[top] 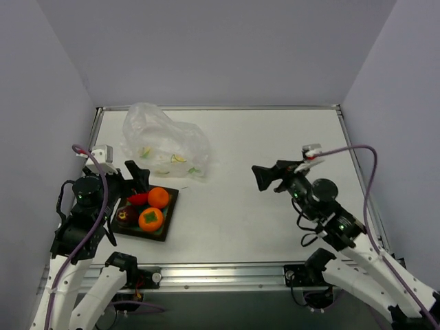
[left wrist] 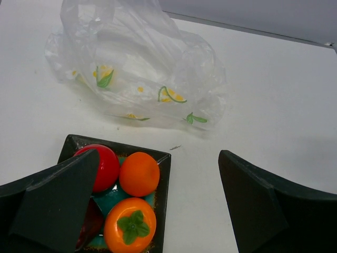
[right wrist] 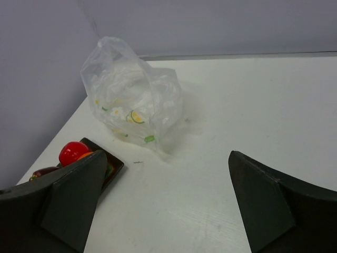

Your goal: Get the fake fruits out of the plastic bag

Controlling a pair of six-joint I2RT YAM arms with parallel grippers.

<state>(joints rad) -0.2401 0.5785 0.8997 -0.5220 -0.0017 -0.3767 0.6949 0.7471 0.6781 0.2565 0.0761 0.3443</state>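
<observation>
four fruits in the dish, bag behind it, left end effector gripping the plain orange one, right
Not quite. The left end effector is open and grips nothing, as the left wrist view shows; the plain orange fruit sits loose in the dish, bag behind it.

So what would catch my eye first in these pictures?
Probably the bright fake fruits, red, orange and dark maroon, sitting in a square dark-rimmed dish at the near left of the table. Just beyond it lies the crumpled clear plastic bag with citrus prints, which looks empty. The left gripper and right gripper are both open, holding nothing.
</observation>
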